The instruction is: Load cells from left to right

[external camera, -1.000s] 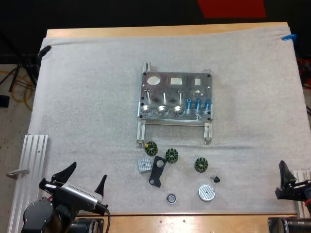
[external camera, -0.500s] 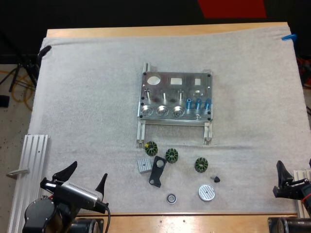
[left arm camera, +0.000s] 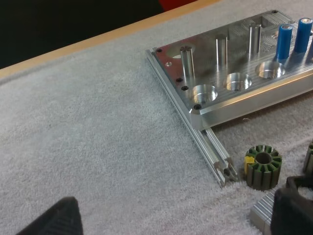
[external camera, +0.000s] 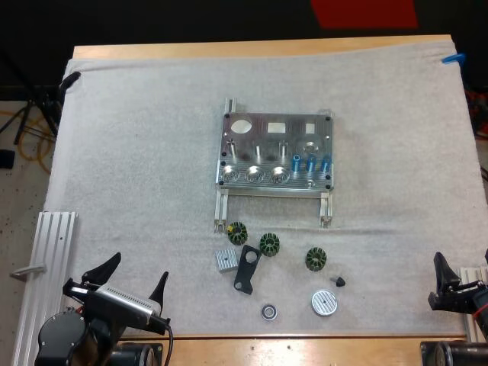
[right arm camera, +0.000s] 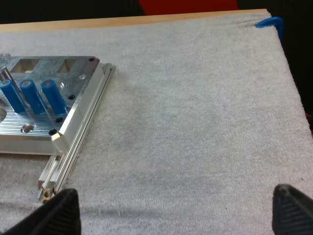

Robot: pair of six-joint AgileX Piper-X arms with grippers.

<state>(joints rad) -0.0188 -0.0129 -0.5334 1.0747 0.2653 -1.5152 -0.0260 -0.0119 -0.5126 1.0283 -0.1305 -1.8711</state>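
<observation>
Bright blue cylinders (external camera: 310,162), three of them, stand upright in a row at the right front of the silver machined metal fixture (external camera: 263,145). The fixture lies flat just above the centre of the high view on the white mat (external camera: 137,152), which covers the wooden table (external camera: 259,47). To the left of the cylinders, along the fixture's front edge, sit three round pockets (external camera: 254,171). Behind the pockets stand short metal pins (external camera: 258,151).

Below the fixture, in the lower middle of the high view, loose parts lie on the mat. They include three green-and-black slotted rings (external camera: 269,244), a small ribbed silver block (external camera: 226,260) and a flat black bracket (external camera: 245,268). Near these are a tiny black cone (external camera: 339,280), a round silver cap (external camera: 324,303) and a small dark ring (external camera: 268,311). A ribbed aluminium rail (external camera: 46,267) lies along the mat's lower left edge.

My left gripper (external camera: 139,273) hovers in the lower left corner of the high view. Its fingers are spread apart, it grasps nothing, and it is well apart from the fixture. Its wrist view looks past the fixture's left rail (left arm camera: 210,147) toward the pockets and cylinders.

My right gripper (right arm camera: 175,196) sits at the lower right edge of the high view. It is released, with its fingers wide and clear of everything. The cylinders stand well apart from it, by the fixture's right corner.
</observation>
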